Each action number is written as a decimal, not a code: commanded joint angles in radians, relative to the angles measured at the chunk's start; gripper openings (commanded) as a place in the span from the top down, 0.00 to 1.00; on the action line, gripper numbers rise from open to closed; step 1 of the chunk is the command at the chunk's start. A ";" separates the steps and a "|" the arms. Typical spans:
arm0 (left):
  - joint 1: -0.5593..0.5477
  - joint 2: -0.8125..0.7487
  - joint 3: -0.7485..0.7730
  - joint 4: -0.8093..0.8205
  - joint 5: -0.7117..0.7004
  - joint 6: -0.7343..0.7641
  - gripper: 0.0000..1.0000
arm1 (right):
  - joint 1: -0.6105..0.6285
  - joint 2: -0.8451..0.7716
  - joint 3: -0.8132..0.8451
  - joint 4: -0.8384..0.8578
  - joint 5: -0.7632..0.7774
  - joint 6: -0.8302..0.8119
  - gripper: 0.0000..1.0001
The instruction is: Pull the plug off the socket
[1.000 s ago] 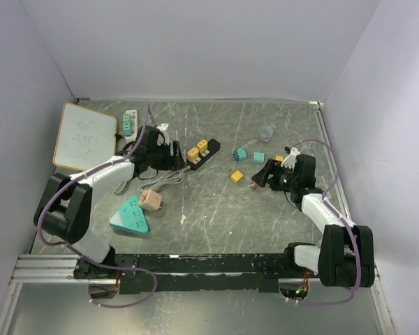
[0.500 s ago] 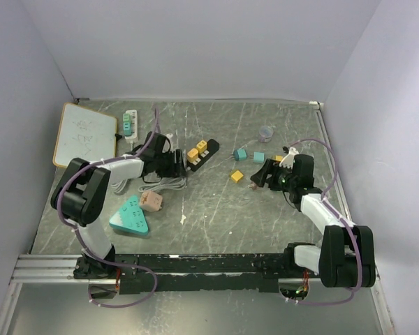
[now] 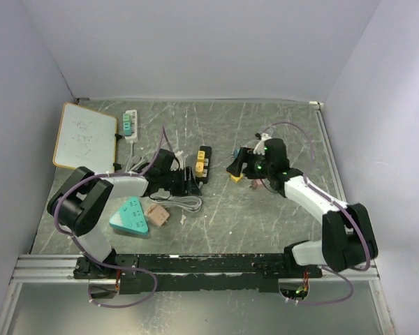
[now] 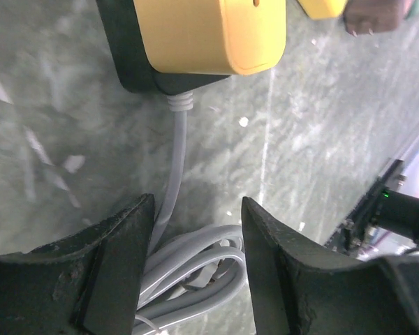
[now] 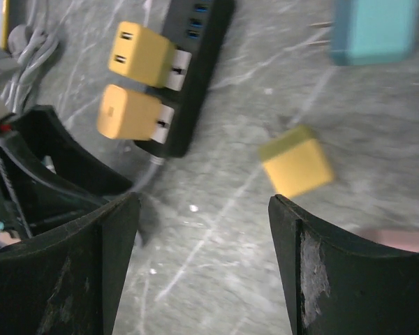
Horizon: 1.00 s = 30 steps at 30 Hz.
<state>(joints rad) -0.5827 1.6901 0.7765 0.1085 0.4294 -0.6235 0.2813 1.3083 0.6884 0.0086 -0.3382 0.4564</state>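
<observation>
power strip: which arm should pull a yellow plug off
Right, likely: the right gripper is open, facing the yellow plugs. The left gripper is open astride the grey cable at the power strip end, better for bracing.

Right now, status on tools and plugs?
Left tool, right tool open, empty. Two yellow plugs seated in power strip. Grey cord between left tool's fingers; yellow cube near right tool.

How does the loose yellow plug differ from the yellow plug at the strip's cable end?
The seated yellow plug sits in the black power strip; the loose yellow plug lies free on the table, apart from the strip. The seated plug looks longer; the loose one squarer. Both are yellow and boxy.
</observation>
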 commanded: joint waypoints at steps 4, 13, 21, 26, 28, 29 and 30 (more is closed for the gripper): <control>-0.049 -0.057 -0.193 0.425 0.172 -0.292 0.34 | 0.196 0.165 0.175 -0.058 0.127 0.131 0.25; -0.047 -0.229 -0.251 0.309 0.119 -0.236 0.26 | 0.339 0.355 0.457 -0.246 0.306 0.136 0.27; 0.034 -0.363 -0.233 0.122 0.034 -0.168 0.24 | 0.424 0.533 0.682 -0.508 0.556 0.195 0.42; 0.065 -0.376 -0.238 0.103 0.031 -0.168 0.24 | 0.462 0.613 0.781 -0.596 0.671 0.206 0.48; 0.068 -0.371 -0.237 0.105 0.032 -0.171 0.24 | 0.471 0.642 0.811 -0.617 0.689 0.208 0.52; 0.070 -0.367 -0.235 0.104 0.032 -0.171 0.24 | 0.474 0.652 0.819 -0.620 0.694 0.210 0.54; 0.073 -0.366 -0.232 0.102 0.034 -0.171 0.24 | 0.475 0.658 0.821 -0.620 0.697 0.211 0.57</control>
<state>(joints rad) -0.5198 1.3277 0.5247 0.2317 0.4740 -0.8108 0.7429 1.9369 1.4616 -0.5396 0.2646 0.6483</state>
